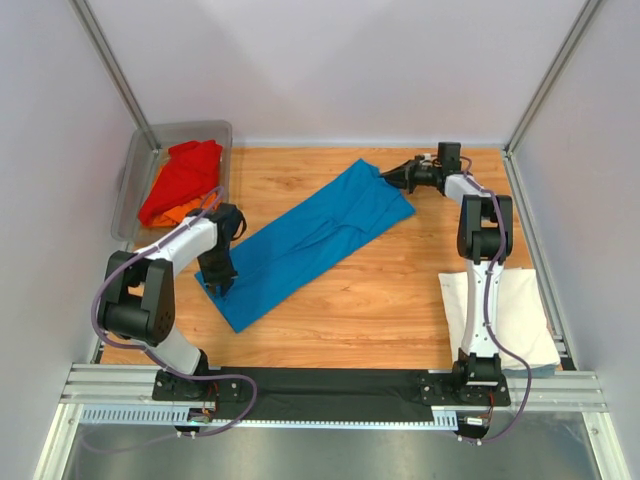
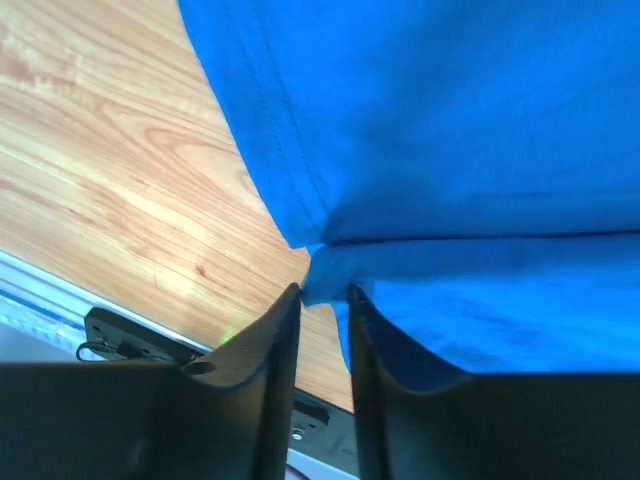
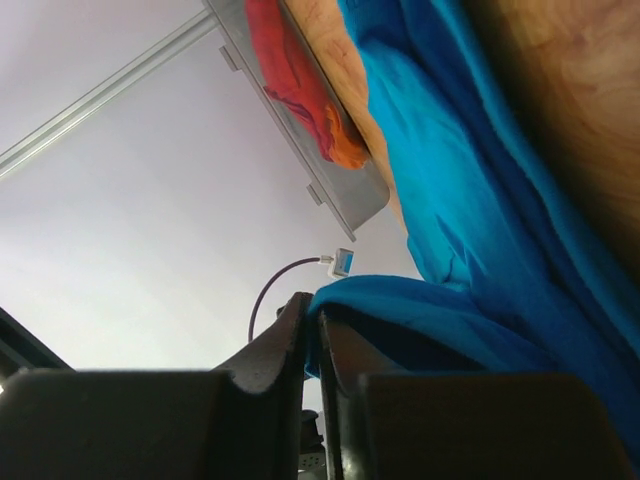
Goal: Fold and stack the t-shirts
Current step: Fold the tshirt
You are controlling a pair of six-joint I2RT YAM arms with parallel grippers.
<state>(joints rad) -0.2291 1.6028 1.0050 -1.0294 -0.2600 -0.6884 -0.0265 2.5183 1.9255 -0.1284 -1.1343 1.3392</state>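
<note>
The bright blue t-shirt [image 1: 315, 235] lies folded lengthwise in a long diagonal strip across the table. My left gripper [image 1: 218, 282] is at its near-left end, slightly open at a corner of the blue cloth [image 2: 450, 150], with the fingertips [image 2: 290, 300] at the hem. My right gripper [image 1: 388, 176] is at its far-right end, shut on the blue cloth [image 3: 480, 230] and lifting that edge a little. A folded white t-shirt [image 1: 515, 315] lies at the near right. A red t-shirt [image 1: 185, 175] and an orange one [image 1: 178, 212] lie bunched in the tub.
The grey see-through plastic tub [image 1: 138, 170] stands at the far left against the wall; it also shows in the right wrist view [image 3: 300, 130]. White walls and metal posts enclose the wooden table [image 1: 400, 290]. A black mat [image 1: 330, 385] lies along the near edge.
</note>
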